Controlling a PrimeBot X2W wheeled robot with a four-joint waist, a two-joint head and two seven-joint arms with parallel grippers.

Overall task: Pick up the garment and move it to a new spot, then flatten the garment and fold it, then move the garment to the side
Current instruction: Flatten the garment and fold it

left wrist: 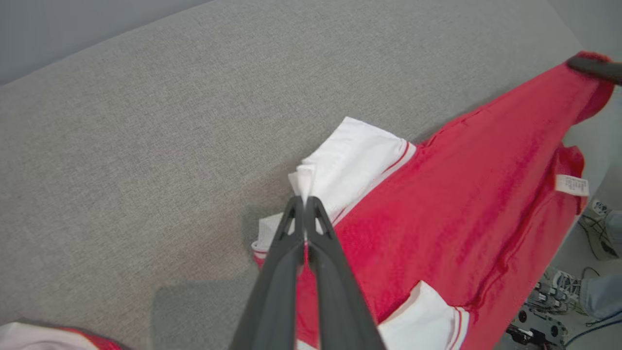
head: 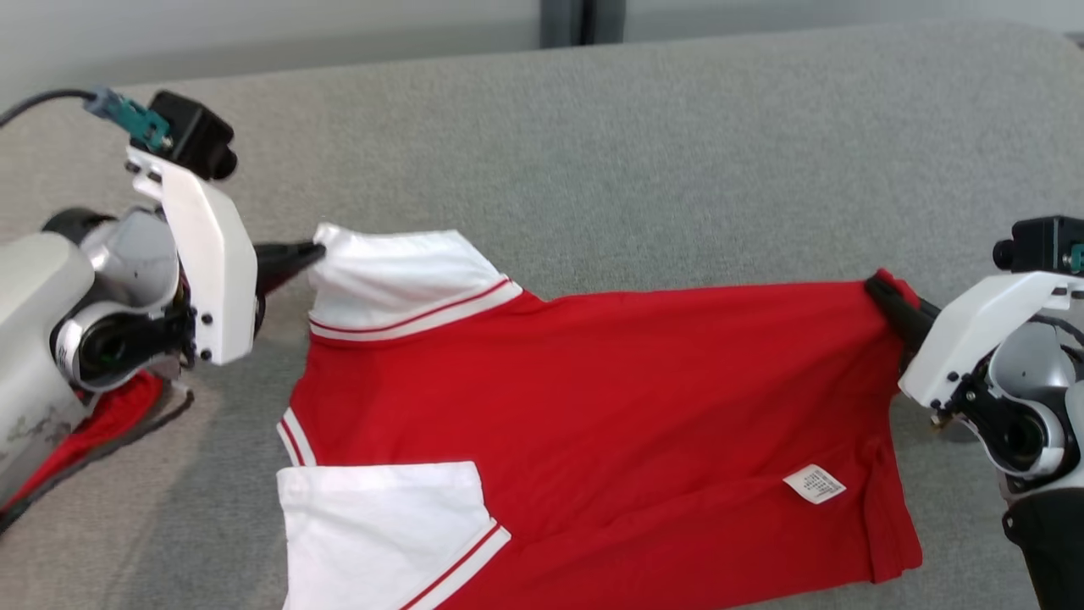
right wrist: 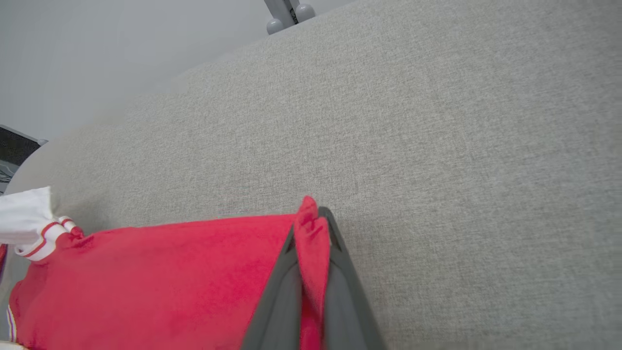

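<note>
- Garment (head: 593, 398) cloth is pinched at two places: the left gripper (head: 315, 252) is closed tight on the edge of the upper white sleeve (head: 398, 275), and the right gripper (head: 874, 288) is closed tight on a red hem corner (head: 898, 286), a fold of which is seen between its fingers in the right wrist view
- No gap is seen between either pair of fingers beyond the thin cloth that is nipped
- The garment, a red shirt with white sleeves, is spread sideways on the grey cushion (head: 635, 135); its far edge is drawn fairly straight between the two grippers, and its near part is laid flat
- A second white sleeve (head: 381, 534) is laid at the near left, and a white care label (head: 815, 484) is shown near the hem, so the shirt is judged to be inside out
- The cloth is judged light, soft and limp: no shape will be held by it, sag is to be expected between the grips, and a thin pinch may be slipped out of under a hard pull
- Hold is best taken at hem corners and sleeve edges, where the cloth is doubled
- A patch of other red cloth (head: 110, 424) is seen under the left arm, apart from the shirt
</note>
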